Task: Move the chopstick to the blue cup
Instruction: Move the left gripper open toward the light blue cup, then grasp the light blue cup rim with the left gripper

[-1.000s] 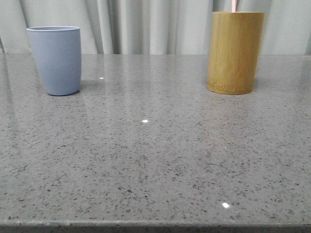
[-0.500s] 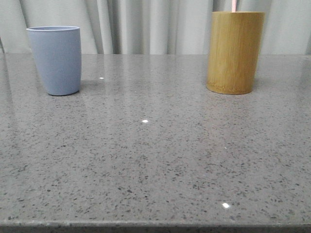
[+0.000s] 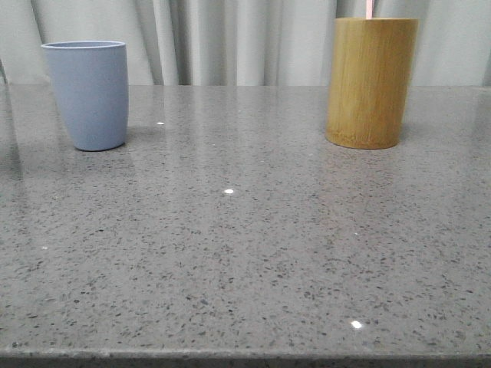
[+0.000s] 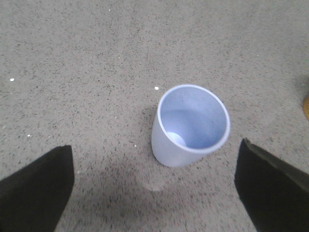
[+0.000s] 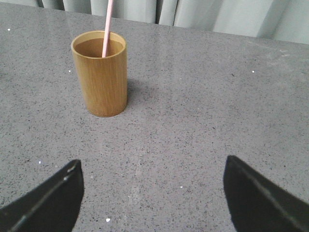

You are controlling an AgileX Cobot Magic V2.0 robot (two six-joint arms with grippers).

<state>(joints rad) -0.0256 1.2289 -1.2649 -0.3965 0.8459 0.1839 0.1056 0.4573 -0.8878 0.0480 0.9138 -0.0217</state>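
Observation:
The blue cup (image 3: 87, 95) stands upright at the back left of the grey table; in the left wrist view it (image 4: 190, 125) is empty, seen from above. A pale pink chopstick (image 5: 107, 26) stands in the yellow-brown bamboo cylinder (image 5: 100, 73); in the front view only its tip (image 3: 370, 8) shows above the cylinder (image 3: 371, 82) at the back right. My left gripper (image 4: 154, 181) is open and empty, above the table near the blue cup. My right gripper (image 5: 152, 193) is open and empty, some way short of the bamboo cylinder. Neither gripper shows in the front view.
The speckled grey stone tabletop (image 3: 245, 245) spreads across the front view, its near edge at the bottom. Pale curtains (image 3: 230, 38) hang behind the table's far edge.
A faint shadow has darkened on the table at the far left in the front view. The cups and chopstick have not moved.

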